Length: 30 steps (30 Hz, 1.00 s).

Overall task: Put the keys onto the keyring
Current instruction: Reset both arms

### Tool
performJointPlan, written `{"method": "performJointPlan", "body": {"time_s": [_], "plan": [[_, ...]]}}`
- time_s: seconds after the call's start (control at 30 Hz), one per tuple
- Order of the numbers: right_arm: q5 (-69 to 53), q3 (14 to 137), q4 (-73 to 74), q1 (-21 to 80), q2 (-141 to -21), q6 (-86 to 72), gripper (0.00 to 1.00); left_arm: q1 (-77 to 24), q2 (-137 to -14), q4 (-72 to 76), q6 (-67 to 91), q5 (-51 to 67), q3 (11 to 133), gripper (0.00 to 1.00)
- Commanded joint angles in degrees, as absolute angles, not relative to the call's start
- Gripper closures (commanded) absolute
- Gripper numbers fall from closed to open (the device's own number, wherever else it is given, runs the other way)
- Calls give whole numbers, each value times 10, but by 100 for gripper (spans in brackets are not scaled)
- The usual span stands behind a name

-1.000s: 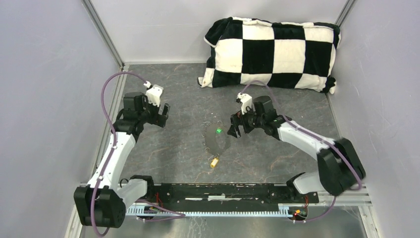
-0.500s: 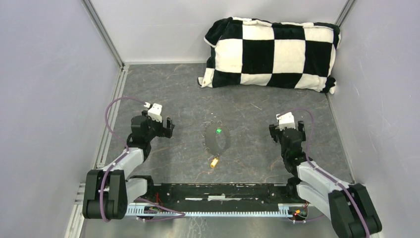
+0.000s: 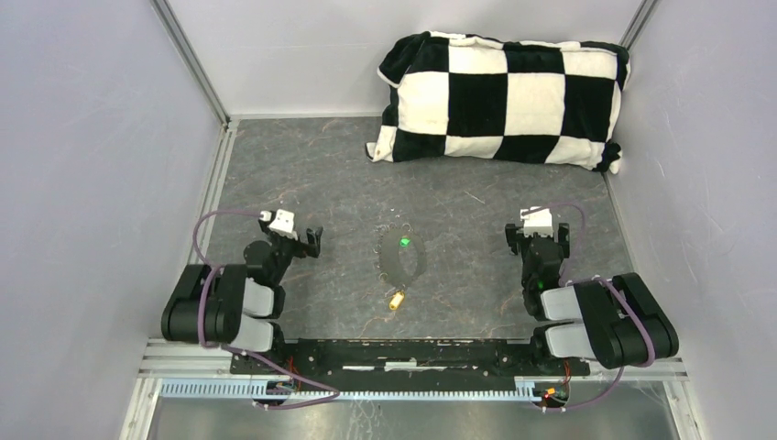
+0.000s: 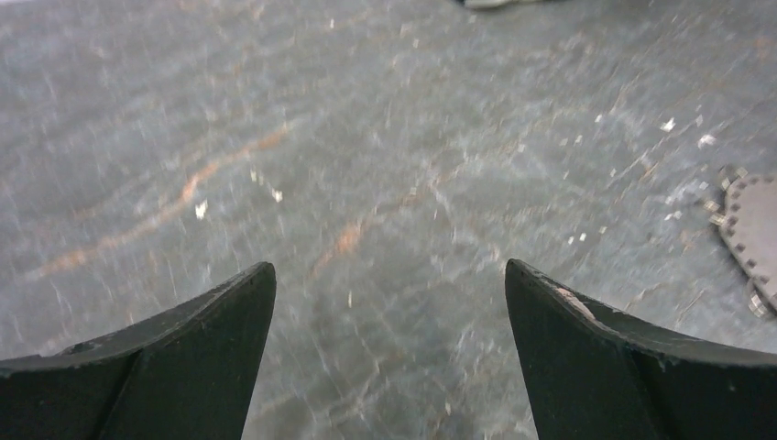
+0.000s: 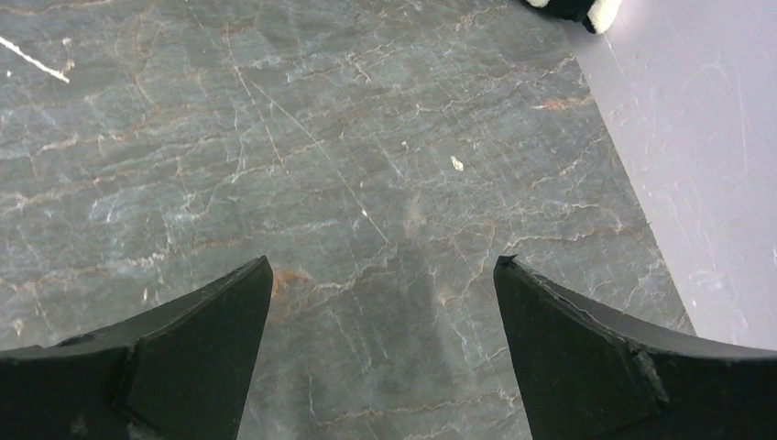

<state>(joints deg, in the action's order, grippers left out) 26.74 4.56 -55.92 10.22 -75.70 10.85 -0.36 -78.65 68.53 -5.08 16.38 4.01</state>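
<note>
The keyring [image 3: 384, 259], a thin oval loop, lies flat on the grey mat at the table's middle. A green-headed key [image 3: 404, 243] sits inside the loop near its far end. Just past the ring's near end lies a yellow-headed key [image 3: 397, 300]. My left gripper [image 3: 310, 240] is open and empty, left of the ring and apart from it. In the left wrist view the gripper [image 4: 389, 266] hangs over bare mat, with the keyring's edge [image 4: 733, 215] at the right border. My right gripper [image 3: 538, 235] [image 5: 383, 261] is open and empty, well right of the ring.
A black-and-white checkered pillow [image 3: 502, 99] lies against the back wall; its corner [image 5: 573, 7] shows in the right wrist view. Grey walls enclose the table; the right wall [image 5: 696, 165] stands close to my right gripper. Both arms are folded back near their bases.
Both arms have drawn back toward their bases and folded. The right gripper left the keyring's side and moved right; the left gripper came lower. Keys and ring stayed put.
</note>
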Motion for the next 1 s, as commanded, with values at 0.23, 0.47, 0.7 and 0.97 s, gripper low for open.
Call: {"method": "performJointPlan", "body": {"time_s": [0.23,0.47,0.7,0.97], "plan": [[247,-42,-802,79,-793,94,2,-1,-883,760,-15,97,99,0],[246,-43,-797,79,-789,93,2,-1,-879,732,-5,70,111,0],[246,-46,-801,79,-786,94,2,-1,-880,710,-5,73,122,0],[247,-46,-800,79,-787,94,2,-1,-885,698,-8,71,131,0]]}}
